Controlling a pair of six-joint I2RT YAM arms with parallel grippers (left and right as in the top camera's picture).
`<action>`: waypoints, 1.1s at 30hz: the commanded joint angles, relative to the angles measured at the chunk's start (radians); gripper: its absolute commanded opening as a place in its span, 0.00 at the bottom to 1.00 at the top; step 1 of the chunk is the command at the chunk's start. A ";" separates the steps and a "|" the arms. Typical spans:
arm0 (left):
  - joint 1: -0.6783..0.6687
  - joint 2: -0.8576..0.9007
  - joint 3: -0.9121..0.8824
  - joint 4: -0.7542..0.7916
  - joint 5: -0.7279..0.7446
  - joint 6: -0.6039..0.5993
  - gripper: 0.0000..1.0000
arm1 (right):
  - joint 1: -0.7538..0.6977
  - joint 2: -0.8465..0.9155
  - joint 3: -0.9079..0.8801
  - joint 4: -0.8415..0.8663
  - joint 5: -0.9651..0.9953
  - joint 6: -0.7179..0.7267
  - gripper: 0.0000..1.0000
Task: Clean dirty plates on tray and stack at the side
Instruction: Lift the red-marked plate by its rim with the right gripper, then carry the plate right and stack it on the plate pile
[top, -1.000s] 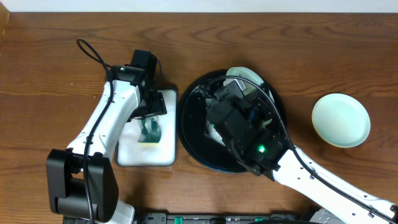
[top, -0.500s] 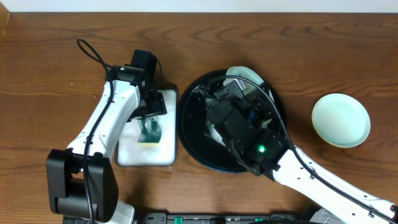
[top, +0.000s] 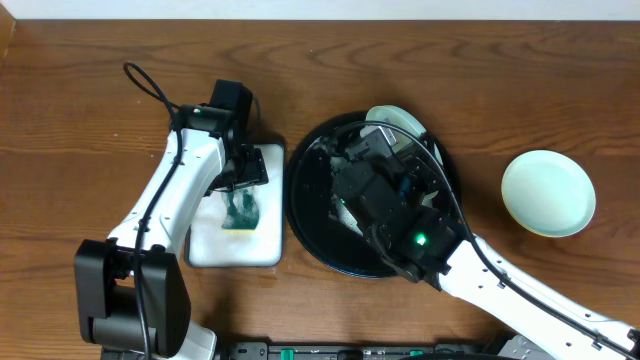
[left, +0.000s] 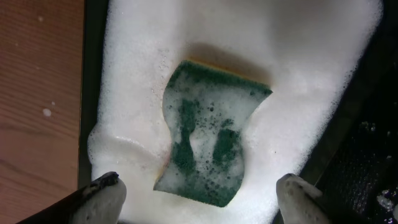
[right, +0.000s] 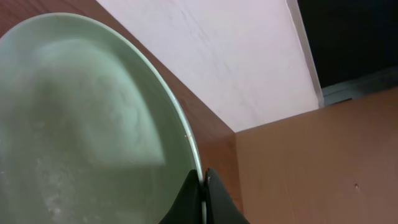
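Note:
My right gripper is shut on the rim of a pale mint green plate and holds it tilted over the far part of the black tray. In the overhead view only the edge of that plate shows past the right arm. A second mint green plate lies on the table to the right of the tray. The yellow plate is hidden or out of view. My left gripper is open just above a green sponge that lies in white foam; it touches nothing.
The black rectangular sponge dish stands left of the tray, with the green sponge in it. The right arm covers most of the tray's middle. Bare wooden table lies all around.

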 joint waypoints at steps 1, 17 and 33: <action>0.003 -0.003 0.005 -0.002 -0.001 0.004 0.83 | -0.005 -0.025 0.010 -0.008 0.043 0.051 0.01; 0.003 -0.003 0.005 -0.002 -0.001 0.004 0.83 | -0.406 -0.173 0.017 -0.304 -0.729 0.694 0.01; 0.003 -0.003 0.005 -0.002 -0.001 0.004 0.83 | -1.517 -0.060 0.008 -0.389 -1.373 0.717 0.01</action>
